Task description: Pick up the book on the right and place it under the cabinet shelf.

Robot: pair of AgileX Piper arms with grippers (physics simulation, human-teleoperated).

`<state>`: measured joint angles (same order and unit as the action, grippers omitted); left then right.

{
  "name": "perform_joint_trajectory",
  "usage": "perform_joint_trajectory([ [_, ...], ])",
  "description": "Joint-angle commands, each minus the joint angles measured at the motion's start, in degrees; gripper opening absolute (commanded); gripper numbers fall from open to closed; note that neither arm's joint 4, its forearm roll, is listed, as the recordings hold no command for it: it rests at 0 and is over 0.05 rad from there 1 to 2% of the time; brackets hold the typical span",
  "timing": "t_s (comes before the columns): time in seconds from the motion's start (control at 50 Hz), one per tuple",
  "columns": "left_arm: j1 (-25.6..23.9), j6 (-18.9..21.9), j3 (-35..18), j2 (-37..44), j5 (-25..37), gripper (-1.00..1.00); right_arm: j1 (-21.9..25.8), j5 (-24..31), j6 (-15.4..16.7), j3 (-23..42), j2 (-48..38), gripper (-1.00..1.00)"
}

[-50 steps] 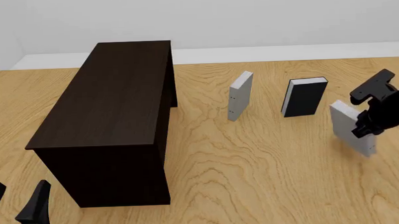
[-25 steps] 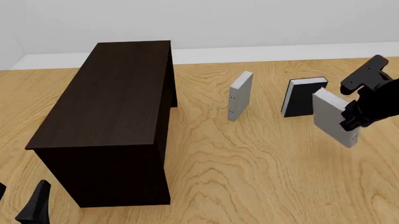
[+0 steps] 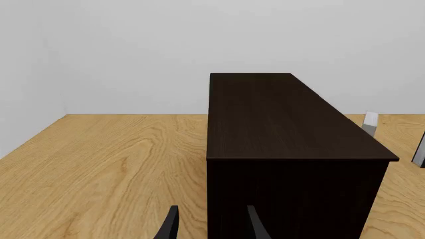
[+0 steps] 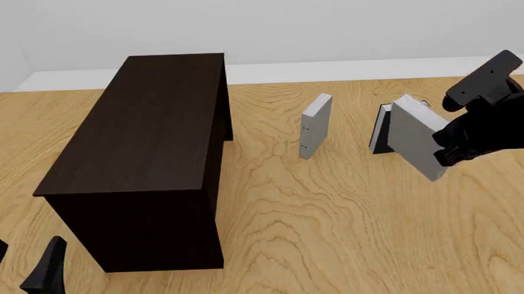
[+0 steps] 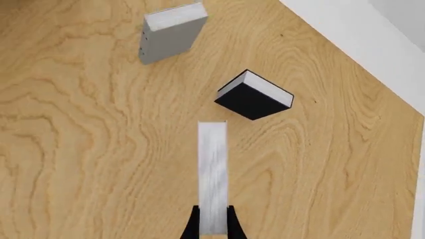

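Observation:
The light grey book (image 4: 415,143) hangs tilted above the table at the right, held by my right gripper (image 4: 447,148), which is shut on its edge. In the right wrist view the book (image 5: 213,174) shows edge-on between the two fingers (image 5: 194,225). The dark brown cabinet shelf (image 4: 153,144) stands on the left half of the table, well away from the book, and it takes up the centre and right of the left wrist view (image 3: 285,144). My left gripper (image 4: 22,266) rests open at the near left corner, in front of the cabinet, with nothing between its fingers (image 3: 171,225).
A black-covered book (image 4: 384,131) stands just behind the held book, partly hidden by it, also seen as a black-covered book (image 5: 254,95). Another pale grey book (image 4: 315,125) stands upright mid-table, between the cabinet and the right arm.
My right gripper has lifted the grey book off the table and carried it left and upward, tilting it. It now overlaps the black book. The left arm has not moved.

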<state>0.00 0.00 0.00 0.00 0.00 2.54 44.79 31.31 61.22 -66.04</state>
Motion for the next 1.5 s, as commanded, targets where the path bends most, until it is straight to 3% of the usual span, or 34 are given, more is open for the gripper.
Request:
perform_joint_trajectory([
  [0.02, 0.00, 0.00, 0.00, 0.00, 0.00, 1.00, 4.48, 1.22, -6.49, 0.75, 5.67, -1.00],
  [0.18, 0.00, 0.00, 0.00, 0.00, 0.00, 1.00, 5.52, -0.39, -9.16, 0.07, 7.54, -1.00],
  [0.32, 0.00, 0.00, 0.00, 0.00, 0.00, 1.00, 4.62, -2.75, -7.43, -2.38, 10.84, -1.00],
  [0.64, 0.00, 0.00, 0.00, 0.00, 0.00, 1.00, 6.72, -8.59, -11.51, -7.69, 16.78, -1.00],
  [0.72, 0.00, 0.00, 0.00, 0.00, 0.00, 1.00, 7.50, -10.05, -14.35, -9.05, 17.30, -1.00],
  [0.74, 0.00, 0.00, 0.00, 0.00, 0.00, 1.00, 6.98, -10.88, -13.54, -9.89, 17.60, -1.00],
  [0.78, 0.00, 0.00, 0.00, 0.00, 0.00, 1.00, 7.97, -10.99, -15.32, -10.11, 17.69, -1.00],
  [1.12, 0.00, 0.00, 0.00, 0.00, 0.00, 1.00, 10.92, -15.66, -20.27, -13.49, 18.33, -1.00],
  [1.22, 0.00, 0.00, 0.00, 0.00, 0.00, 1.00, 13.14, -15.97, -24.11, -12.88, 18.37, -1.00],
  [1.5, 0.00, 0.00, 0.00, 0.00, 0.00, 1.00, 17.04, -20.96, -30.01, -14.21, 18.27, -1.00],
])
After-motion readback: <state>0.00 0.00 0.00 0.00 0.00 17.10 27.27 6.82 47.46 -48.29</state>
